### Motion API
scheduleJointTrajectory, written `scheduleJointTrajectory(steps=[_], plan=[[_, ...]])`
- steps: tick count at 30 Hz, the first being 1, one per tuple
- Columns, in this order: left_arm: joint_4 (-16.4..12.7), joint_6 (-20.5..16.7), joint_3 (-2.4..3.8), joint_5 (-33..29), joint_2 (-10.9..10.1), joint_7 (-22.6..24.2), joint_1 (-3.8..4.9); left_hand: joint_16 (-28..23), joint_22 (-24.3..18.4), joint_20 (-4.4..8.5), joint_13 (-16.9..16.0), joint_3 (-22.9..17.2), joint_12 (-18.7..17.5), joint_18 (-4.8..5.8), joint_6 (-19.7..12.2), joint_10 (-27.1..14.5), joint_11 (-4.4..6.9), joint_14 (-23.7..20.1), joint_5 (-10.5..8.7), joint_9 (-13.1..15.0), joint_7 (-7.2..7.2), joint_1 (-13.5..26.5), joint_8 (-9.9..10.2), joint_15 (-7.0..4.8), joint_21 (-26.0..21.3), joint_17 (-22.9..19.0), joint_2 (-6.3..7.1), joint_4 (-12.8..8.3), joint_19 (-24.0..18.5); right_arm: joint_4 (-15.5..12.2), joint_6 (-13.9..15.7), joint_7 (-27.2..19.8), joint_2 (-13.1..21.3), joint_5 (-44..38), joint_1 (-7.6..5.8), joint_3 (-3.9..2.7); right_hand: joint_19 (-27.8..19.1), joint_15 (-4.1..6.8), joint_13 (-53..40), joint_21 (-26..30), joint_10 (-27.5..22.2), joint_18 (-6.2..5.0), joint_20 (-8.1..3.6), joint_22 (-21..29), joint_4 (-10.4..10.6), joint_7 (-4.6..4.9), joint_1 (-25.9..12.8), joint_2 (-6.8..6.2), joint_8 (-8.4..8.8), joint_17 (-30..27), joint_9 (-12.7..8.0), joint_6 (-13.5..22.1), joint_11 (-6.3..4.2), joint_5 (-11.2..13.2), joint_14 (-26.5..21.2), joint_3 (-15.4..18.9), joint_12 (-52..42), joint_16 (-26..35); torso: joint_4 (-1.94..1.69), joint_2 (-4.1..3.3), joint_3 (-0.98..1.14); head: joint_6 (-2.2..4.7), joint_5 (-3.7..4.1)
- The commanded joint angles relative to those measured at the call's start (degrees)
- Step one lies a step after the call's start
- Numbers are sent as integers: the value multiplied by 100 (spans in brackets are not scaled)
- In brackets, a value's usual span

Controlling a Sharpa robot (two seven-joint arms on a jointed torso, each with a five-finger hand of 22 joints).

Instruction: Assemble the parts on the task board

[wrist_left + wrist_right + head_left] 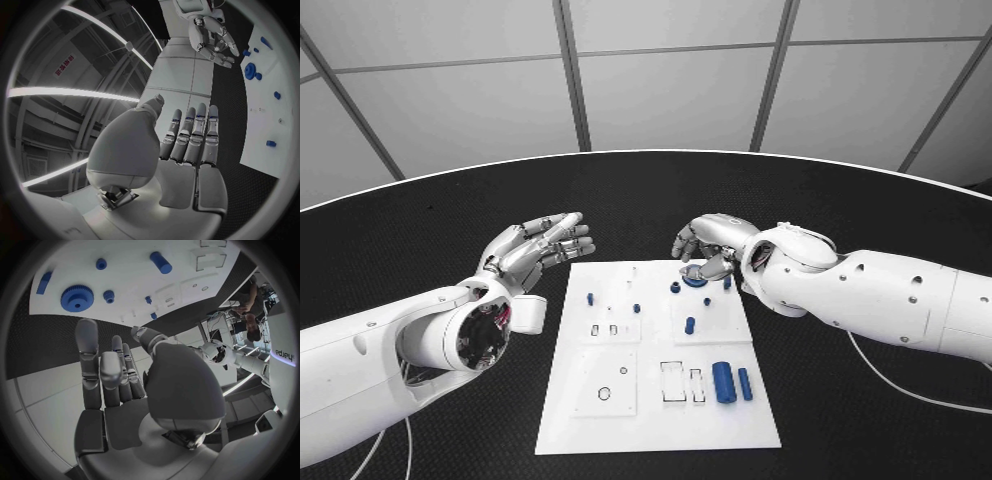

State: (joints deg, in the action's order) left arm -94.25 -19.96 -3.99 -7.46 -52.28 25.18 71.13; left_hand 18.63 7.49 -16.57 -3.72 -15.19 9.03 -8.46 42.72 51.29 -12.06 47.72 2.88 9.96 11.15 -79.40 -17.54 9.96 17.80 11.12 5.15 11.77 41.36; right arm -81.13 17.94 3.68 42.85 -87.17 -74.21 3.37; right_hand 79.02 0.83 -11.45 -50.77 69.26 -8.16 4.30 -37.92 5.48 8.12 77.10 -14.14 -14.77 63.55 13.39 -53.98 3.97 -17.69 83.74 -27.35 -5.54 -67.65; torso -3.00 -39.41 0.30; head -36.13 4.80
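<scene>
My right robot hand hovers empty, fingers apart, over the white flat task board's far edge, beside the round toothed blue gear; a hasty reach could knock it away

Head view: high, looking steeply down on the black bench and the whole task board. Wrist views: fisheye, close behind each palm, left hand and right hand. All three share the board's far end with the blue gear.
</scene>
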Motion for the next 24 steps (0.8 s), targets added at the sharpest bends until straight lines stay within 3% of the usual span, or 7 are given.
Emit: scheduleJointTrajectory(steps=[1,6,12,24], plan=[[-37,-1,0,0,-25,-9,21,-35,-8,0,6,-7,-23,-90,23,8,-28,-31,20,-6,415,-10,12,17,26,-4,18,-39,37,-2,-185,140,-44,-292,-34,0,104,2,-74,-799,-65,134,15,-941,0,-10,-26,-17,-47,573,97,65,11,44,317,-125,35,-588,-52,-70,-10,8,35],[-74,-13,0,0,-46,-18,62,-41,-9,-1,7,-9,-30,-92,20,4,-30,-37,21,-8,417,-7,15,19,26,-5,18,-39,39,9,-447,353,-119,-751,-56,0,128,-16,-79,-1126,-241,161,39,-1320,30,-2,-71,-64,-26,857,160,155,30,245,346,-215,128,-893,-98,-110,-27,16,79],[-119,-20,0,0,-70,-28,122,-56,-12,0,8,-12,-49,-95,12,-8,-38,-51,19,-11,427,3,23,24,27,-7,20,-39,45,36,-743,550,-182,-1005,-65,0,149,-48,-55,-1248,-450,175,67,-1467,43,10,-87,-87,-19,953,197,175,73,261,353,-242,185,-1006,-160,-174,-53,10,123],[-204,-14,0,-1,-124,-55,203,-66,-14,0,8,-12,-61,-97,9,-14,-42,-59,18,-13,432,10,28,29,28,-9,22,-38,49,104,-928,623,-246,-1286,-68,3,188,-56,-53,-1340,-533,181,79,-1578,46,-13,-82,-70,-2,1028,223,210,80,256,363,-257,163,-1096,-237,-257,-70,-30,171]])
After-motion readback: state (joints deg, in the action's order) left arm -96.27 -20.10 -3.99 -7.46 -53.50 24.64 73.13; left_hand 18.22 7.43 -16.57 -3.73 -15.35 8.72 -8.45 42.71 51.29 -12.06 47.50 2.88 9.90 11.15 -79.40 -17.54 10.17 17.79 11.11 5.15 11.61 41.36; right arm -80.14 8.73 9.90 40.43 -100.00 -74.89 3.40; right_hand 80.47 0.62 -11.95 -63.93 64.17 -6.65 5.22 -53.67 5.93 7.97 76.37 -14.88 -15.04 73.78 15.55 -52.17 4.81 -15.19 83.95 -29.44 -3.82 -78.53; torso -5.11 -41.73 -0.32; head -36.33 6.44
